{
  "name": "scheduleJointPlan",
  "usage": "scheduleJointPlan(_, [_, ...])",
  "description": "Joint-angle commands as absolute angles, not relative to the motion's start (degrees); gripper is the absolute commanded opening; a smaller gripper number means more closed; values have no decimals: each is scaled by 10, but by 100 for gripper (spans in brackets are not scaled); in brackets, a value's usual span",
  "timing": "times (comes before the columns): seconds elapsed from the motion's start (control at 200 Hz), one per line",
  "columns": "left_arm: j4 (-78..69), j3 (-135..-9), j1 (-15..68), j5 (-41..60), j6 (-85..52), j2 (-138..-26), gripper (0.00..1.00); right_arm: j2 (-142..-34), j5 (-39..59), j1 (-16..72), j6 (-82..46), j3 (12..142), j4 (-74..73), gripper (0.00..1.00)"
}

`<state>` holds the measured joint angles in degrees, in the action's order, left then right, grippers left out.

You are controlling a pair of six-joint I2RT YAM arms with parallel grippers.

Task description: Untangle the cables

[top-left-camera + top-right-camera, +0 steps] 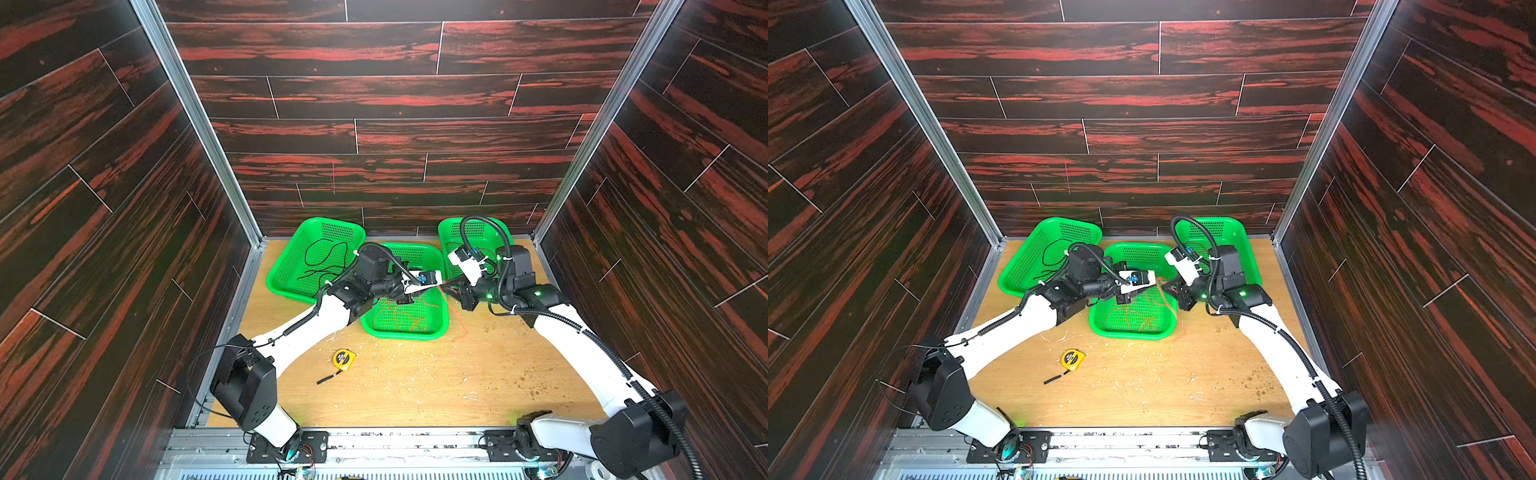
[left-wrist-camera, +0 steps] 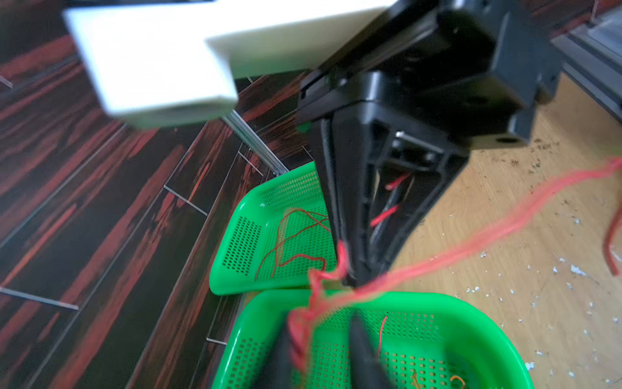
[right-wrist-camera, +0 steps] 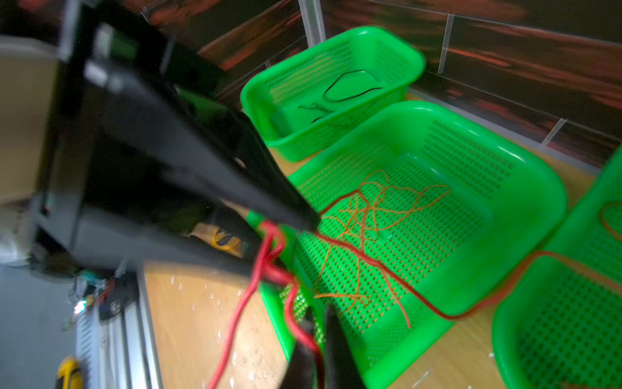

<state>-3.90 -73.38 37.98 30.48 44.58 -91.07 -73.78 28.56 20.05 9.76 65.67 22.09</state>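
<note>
The black cable (image 1: pixel 324 262) lies looped in the left green basket (image 1: pixel 275 286). Tangled in the middle basket (image 1: pixel 405 335) is the orange cable (image 3: pixel 377 215). The red cable (image 3: pixel 235 320) hangs between the two grippers over that basket's right rim and trails onto the table (image 1: pixel 455 316). It also runs on into the right basket (image 2: pixel 235 286). My right gripper (image 3: pixel 318 320) is shut on the red cable. My left gripper (image 2: pixel 319 323) faces it tip to tip with its fingers apart, and a twisted stretch of red cable lies against one finger. The grippers meet in both top views, left gripper (image 1: pixel 434 286) and right gripper (image 1: pixel 449 286).
A yellow tape measure (image 1: pixel 344 359) and a short black stick (image 1: pixel 328 379) lie on the wooden table in front of the baskets. Crumbs are scattered over the table. Dark panelled walls close in the back and both sides.
</note>
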Motion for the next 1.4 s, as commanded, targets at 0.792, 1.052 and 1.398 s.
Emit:
scheduleJointPlan(0.792, [-107,-779,378,283,-145,-879,85,-693,67,232,24,615,17,0])
scheduleJointPlan(1.052, [-104,-808,408,299,-197,-927,69,-692,31,264,41,616,5,0])
scheduleJointPlan(1.398, [-71,-795,409,252,-181,-937,31,-681,30,270,44,608,10,0])
